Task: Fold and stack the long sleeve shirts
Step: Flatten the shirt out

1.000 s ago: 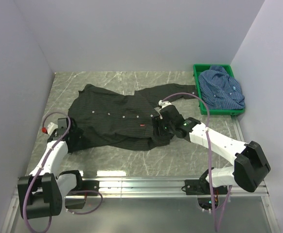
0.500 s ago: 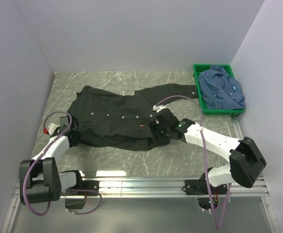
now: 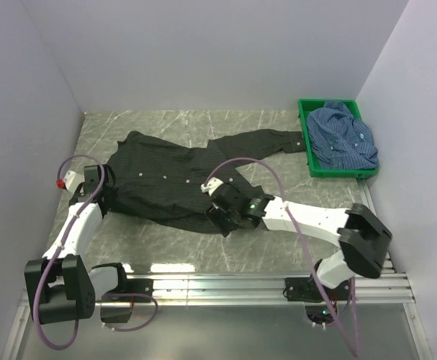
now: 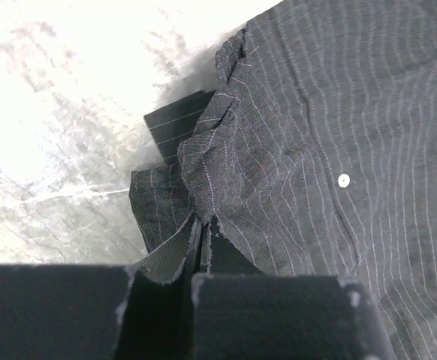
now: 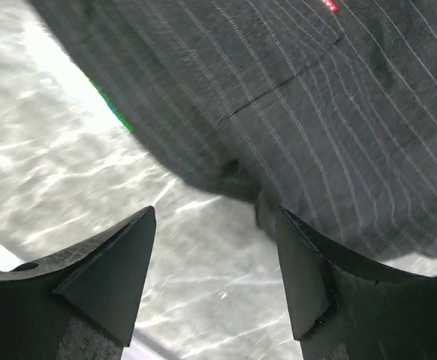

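Top external shows the table (image 3: 173,124) with the black shirt (image 3: 166,180) spread across its middle, and the blue shirt (image 3: 344,135) heaped in the crate (image 3: 306,139) at the far right. Left wrist alone reveals the left gripper (image 4: 202,232) with jaws pinched together on a fold at the black shirt's edge. Right wrist shows the right gripper (image 5: 216,214) with jaws apart over its near hem, holding nothing, and a red label (image 5: 328,6) beyond.

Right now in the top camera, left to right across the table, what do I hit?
Left pincer → black fine-striped cloth shirt → green plastic crate holding the blue checked cloth shirt. Right pincer left out: it overlaps the black shirt.
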Available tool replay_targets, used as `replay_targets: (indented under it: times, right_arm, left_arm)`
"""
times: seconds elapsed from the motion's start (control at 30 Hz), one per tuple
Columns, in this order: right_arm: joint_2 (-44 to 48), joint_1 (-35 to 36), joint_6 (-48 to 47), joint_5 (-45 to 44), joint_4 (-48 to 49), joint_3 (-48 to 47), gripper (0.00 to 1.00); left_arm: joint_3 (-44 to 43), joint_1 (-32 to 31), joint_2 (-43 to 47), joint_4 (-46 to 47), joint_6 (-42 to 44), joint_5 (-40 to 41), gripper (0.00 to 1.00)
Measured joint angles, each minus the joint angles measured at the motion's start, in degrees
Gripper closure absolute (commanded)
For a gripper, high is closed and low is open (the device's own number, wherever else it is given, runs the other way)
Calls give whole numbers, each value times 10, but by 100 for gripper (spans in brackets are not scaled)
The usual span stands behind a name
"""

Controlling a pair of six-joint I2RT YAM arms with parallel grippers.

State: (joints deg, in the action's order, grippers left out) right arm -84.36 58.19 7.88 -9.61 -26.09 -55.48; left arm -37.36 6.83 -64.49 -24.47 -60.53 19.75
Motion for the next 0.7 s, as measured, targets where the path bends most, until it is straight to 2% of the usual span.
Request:
replay_targets:
  times: [0.3, 0.37, 0.5, 0.53, 0.57, 0.6, 0.63, 0.7]
  right_arm:
    - [-116, 4, -47, -33, -7, -31, 26]
    - [-134, 4, -53, -40, -6, -31, 29]
    - [-160, 4, -62, -52, -5, -47, 48]
    - [-165, 4, -63, -54, -7, -53, 64]
    - [-172, 5, -66, -59, -4, -58, 74]
    - [-179, 5, -67, -61, -5, -62, 94]
    - [-183, 5, -71, -65, -7, -66, 100]
    - [-185, 6, -68, -73, -12, -69, 100]
  left_arm:
    - [-37, 0, 0, -18, 36, 3, 99]
    - [-44, 0, 0, -19, 42, 2, 99]
    - [-52, 0, -2, -19, 52, 2, 99]
    - [-54, 0, -3, -20, 54, 2, 99]
    - [-56, 0, -4, -20, 57, 2, 99]
    - [-60, 0, -6, -20, 59, 2, 100]
    - [-66, 0, -10, -23, 61, 2, 100]
    - [-83, 0, -13, -34, 66, 3, 99]
